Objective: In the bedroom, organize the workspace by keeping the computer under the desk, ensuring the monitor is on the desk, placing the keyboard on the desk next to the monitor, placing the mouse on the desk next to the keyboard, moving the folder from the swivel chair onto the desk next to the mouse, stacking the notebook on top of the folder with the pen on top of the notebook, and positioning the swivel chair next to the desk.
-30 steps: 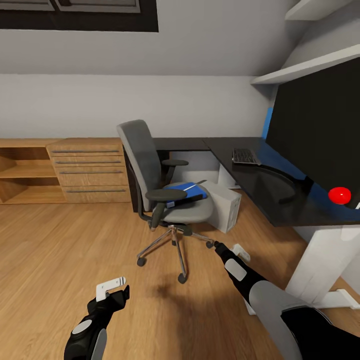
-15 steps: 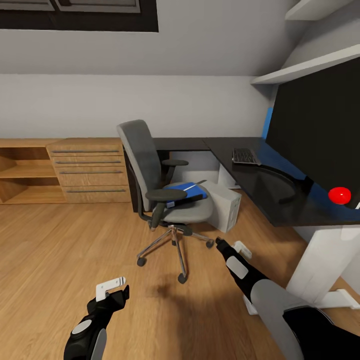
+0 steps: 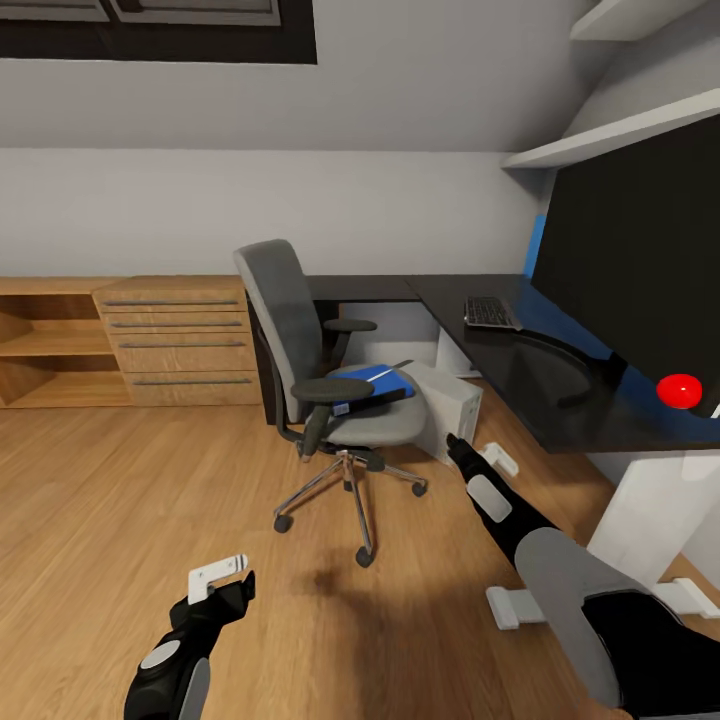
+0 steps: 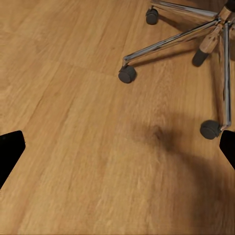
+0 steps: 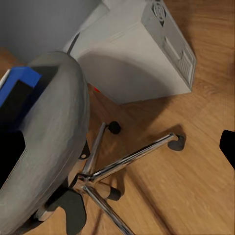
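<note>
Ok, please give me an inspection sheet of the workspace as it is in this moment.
Surface: black desk; wooden floor.
Job's things: keyboard and monitor on the desk; computer on the floor at the desk's edge; blue folder on the swivel chair seat.
Clutter: red round item on the desk; a thin light stick lies on the folder.
Grippers: left gripper low over the floor, open, empty; right gripper beside the computer, empty.
Cables: nothing seen.
Surroundings: light wooden cabinets, wall shelf.
</note>
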